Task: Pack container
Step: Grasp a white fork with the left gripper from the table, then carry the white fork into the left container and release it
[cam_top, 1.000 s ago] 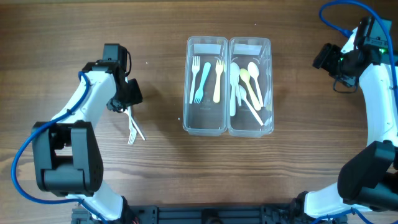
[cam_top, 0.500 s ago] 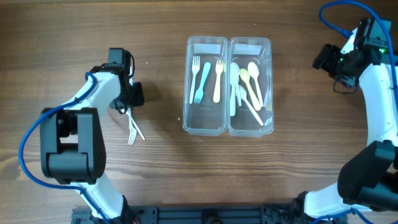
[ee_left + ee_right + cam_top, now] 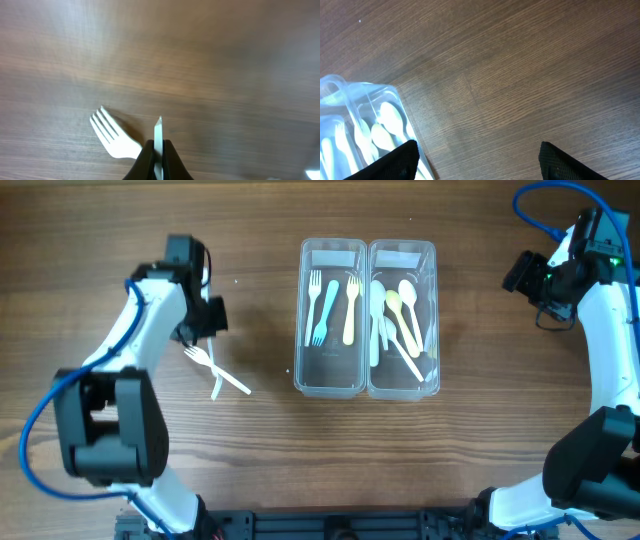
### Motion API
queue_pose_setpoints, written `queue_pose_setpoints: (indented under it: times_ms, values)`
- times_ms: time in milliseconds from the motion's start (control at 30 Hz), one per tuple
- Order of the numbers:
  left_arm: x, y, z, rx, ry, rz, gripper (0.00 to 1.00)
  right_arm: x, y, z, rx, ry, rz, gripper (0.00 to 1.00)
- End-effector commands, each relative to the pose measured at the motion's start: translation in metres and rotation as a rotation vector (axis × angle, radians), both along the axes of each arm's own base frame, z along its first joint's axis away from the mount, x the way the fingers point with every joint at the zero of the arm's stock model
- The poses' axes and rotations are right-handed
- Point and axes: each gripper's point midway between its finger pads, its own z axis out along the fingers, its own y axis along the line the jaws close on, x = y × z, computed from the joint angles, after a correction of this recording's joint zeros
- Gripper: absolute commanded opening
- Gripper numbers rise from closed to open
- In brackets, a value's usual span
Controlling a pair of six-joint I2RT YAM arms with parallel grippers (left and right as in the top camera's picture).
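Observation:
Two clear containers stand side by side at mid-table. The left one (image 3: 333,246) holds white, blue and yellow forks. The right one (image 3: 402,246) holds several pale spoons and also shows in the right wrist view (image 3: 350,100). My left gripper (image 3: 197,338) (image 3: 159,150) is shut on a thin white utensil (image 3: 158,127) seen edge-on, just above the table. A white fork (image 3: 205,362) (image 3: 114,136) lies on the wood beside it, tines to the upper left. My right gripper (image 3: 530,275) (image 3: 477,160) is open and empty, to the right of the containers.
The utensil in my left gripper crosses above the fork's handle, left of the containers. Bare wooden table surrounds everything. The right arm's blue cable (image 3: 540,220) loops at the far right.
My left gripper has shifted up and away from me. The white utensils beneath it have shifted: the fork whose tines pointed toward the front is now held, and the other fork's tines point to the upper left.

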Motion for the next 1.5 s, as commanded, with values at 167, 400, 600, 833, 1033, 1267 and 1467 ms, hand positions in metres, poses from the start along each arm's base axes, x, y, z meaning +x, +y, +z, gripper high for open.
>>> queue_pose_setpoints:
  times_ms: [167,400,600,833,1033,1267,1467]
  values:
    - [0.027,-0.166,0.116,-0.275,-0.36,-0.378,0.04,-0.001,0.0,-0.008,0.003,0.025,-0.013,0.77]
    - [0.031,-0.238,0.053,-0.266,-0.312,-0.506,0.04,-0.002,0.0,-0.008,0.004,0.029,-0.013,0.78]
    - [0.04,-0.246,0.055,-0.282,-0.33,-0.51,0.51,-0.003,0.0,-0.009,0.004,0.032,-0.013,0.78]
    - [0.046,-0.182,0.141,-0.168,-0.46,-0.293,0.6,-0.003,0.0,-0.009,0.004,0.032,-0.012,0.79]
    - [0.014,-0.059,0.056,-0.118,-0.072,0.343,0.75,-0.001,0.0,-0.008,0.002,0.025,-0.013,0.8]
    - [-0.038,-0.009,-0.043,-0.152,0.174,0.638,0.56,-0.002,0.0,-0.009,0.003,0.031,-0.011,0.81]
    - [-0.063,-0.004,-0.06,-0.115,0.236,0.65,0.56,-0.002,0.0,-0.009,0.003,0.031,-0.011,0.81]
